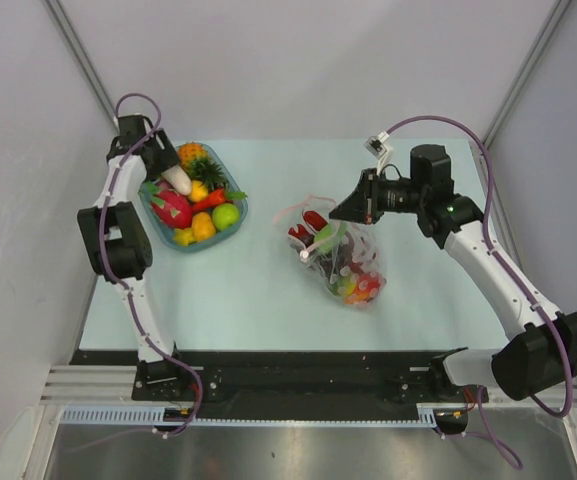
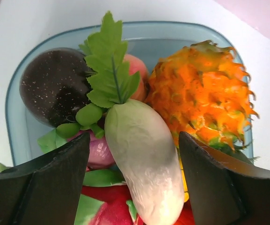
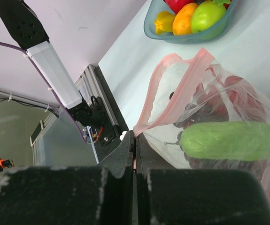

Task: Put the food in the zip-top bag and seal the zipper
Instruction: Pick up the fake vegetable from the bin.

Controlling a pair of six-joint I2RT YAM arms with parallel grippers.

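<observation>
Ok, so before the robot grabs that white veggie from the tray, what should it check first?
1. Left tool open wide: ok.
2. White radish lies between its fingers: ok.
3. Pineapple clear of the finger beside it: cannot tell, they look very close.
4. Right tool shut on the bag's pink strip: ok.
5. Bag mouth open for the radish: ok, the strip makes a loop.
</observation>
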